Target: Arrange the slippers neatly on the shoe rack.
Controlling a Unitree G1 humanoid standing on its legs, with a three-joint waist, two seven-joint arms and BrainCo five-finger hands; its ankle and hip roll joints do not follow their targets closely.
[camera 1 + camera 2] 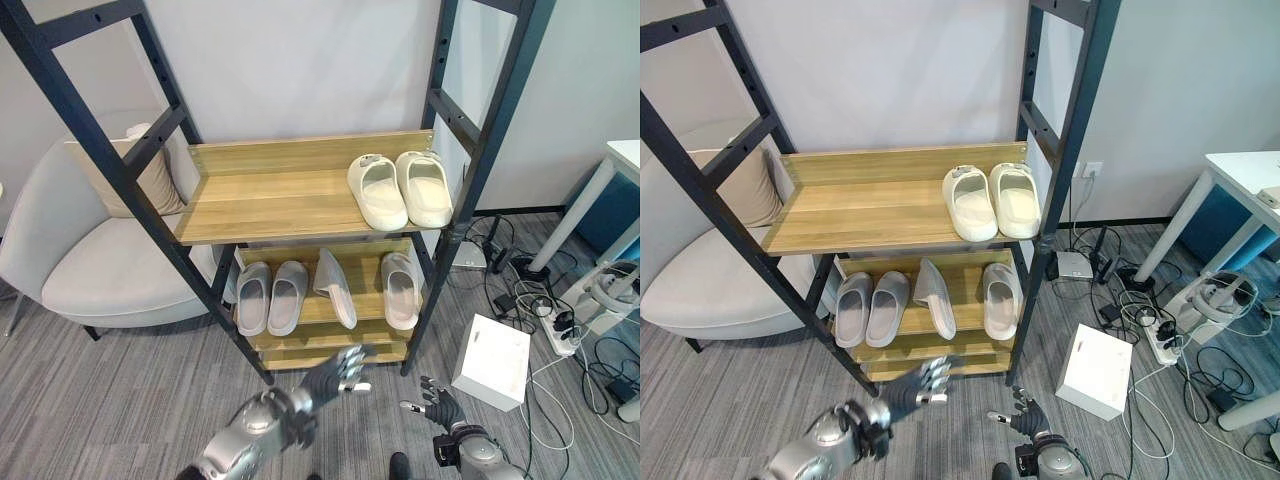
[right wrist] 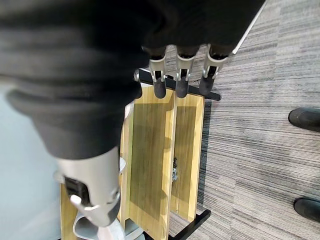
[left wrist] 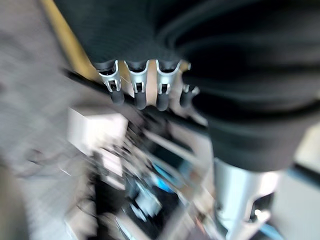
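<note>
Grey carpet fronts the wooden shoe rack (image 1: 250,205); the misaligned grey slipper (image 1: 335,287) lies on the lower shelf, tipped on edge.
Its long axis runs front to back, straight beyond the left hand (image 1: 335,373), which is nearer and open-fingered; the right hand (image 1: 437,404), also open, hovers off toward the rack's right post.

The left hand (image 1: 335,375) reached up from the lower centre, fingers straight and empty. The right hand (image 1: 437,403) hovered at lower right, fingers spread.
</note>
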